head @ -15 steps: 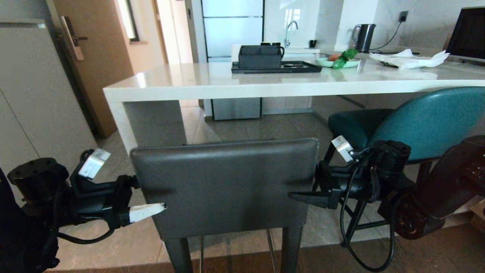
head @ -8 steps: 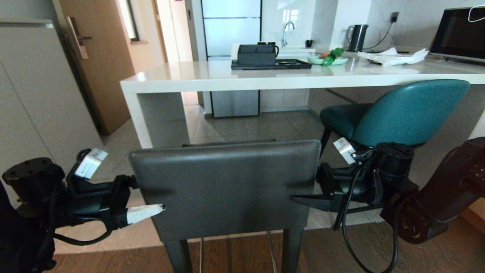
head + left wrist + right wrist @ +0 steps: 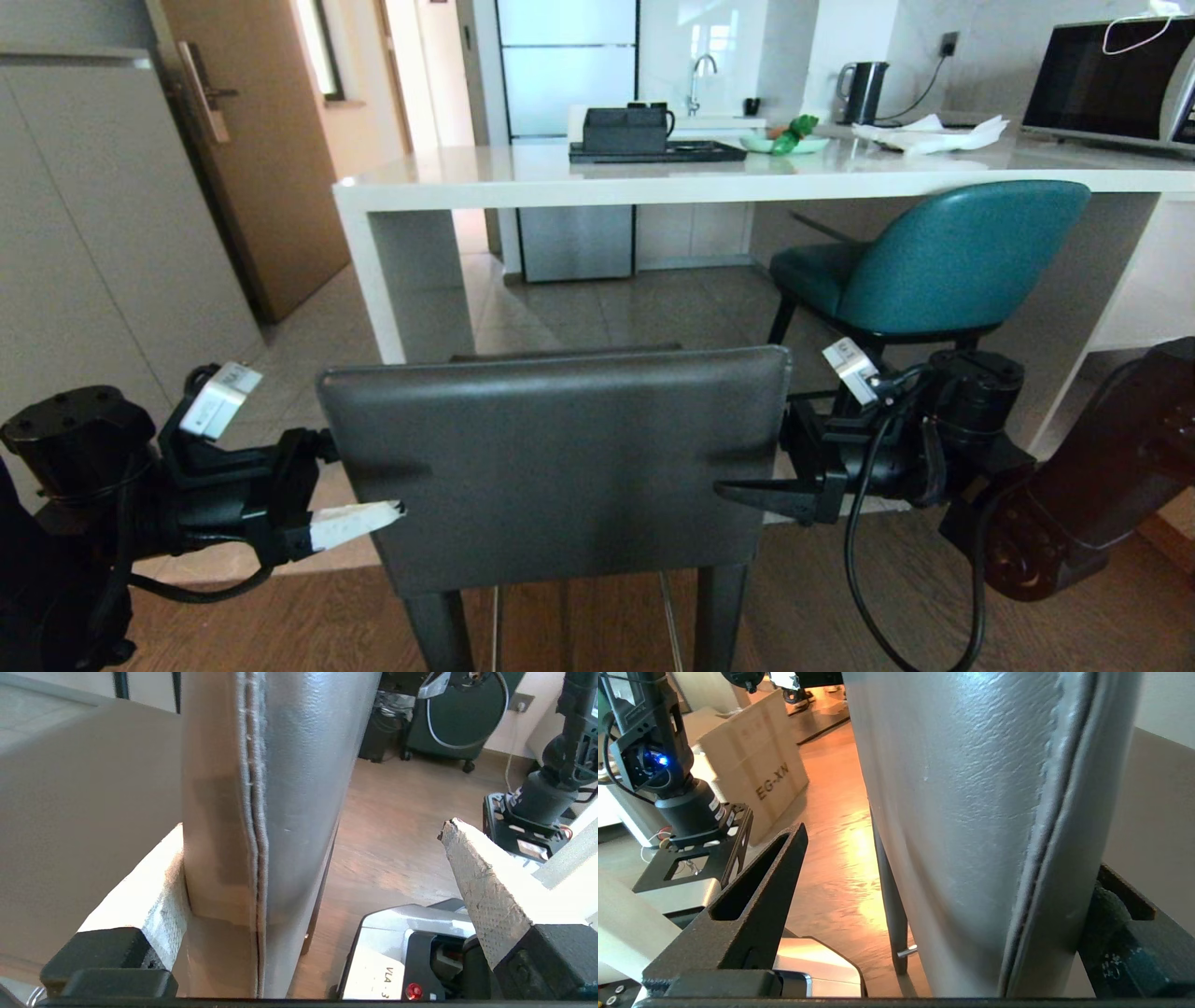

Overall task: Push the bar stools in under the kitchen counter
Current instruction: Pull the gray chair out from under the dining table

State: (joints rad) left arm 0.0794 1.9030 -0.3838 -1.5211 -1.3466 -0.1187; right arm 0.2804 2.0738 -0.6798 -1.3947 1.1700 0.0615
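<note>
**Both grippers straddling the grey stool's back, counter ahead**

You are looking over the dark grey stool (image 3: 555,467), which is standing right in front of the robot on the wood floor (image 3: 840,616), well short of the kitchen counter (image 3: 597,182). Its boxy back is filling the middle of the head view.

Your left gripper (image 3: 359,485) is sitting at the back's left edge with its fingers spread wide. In the left wrist view the back's edge (image 3: 261,826) is passing between them: the inner taped finger (image 3: 154,905) is lying against the far face, while the outer one (image 3: 476,877) is standing clear of the near face.

Your right gripper (image 3: 766,467) is sitting at the back's right edge, released as well. In the right wrist view the backrest (image 3: 971,826) is running between the two fingers; the near black finger (image 3: 752,914) is standing apart from the leather, and the far one is nearly touching the seam edge.

The teal stool (image 3: 943,261) is standing to the right, its seat already partly under the counter. A dark tray (image 3: 653,151), a kettle (image 3: 861,91) and a microwave (image 3: 1106,84) are sitting on or behind the worktop.
</note>
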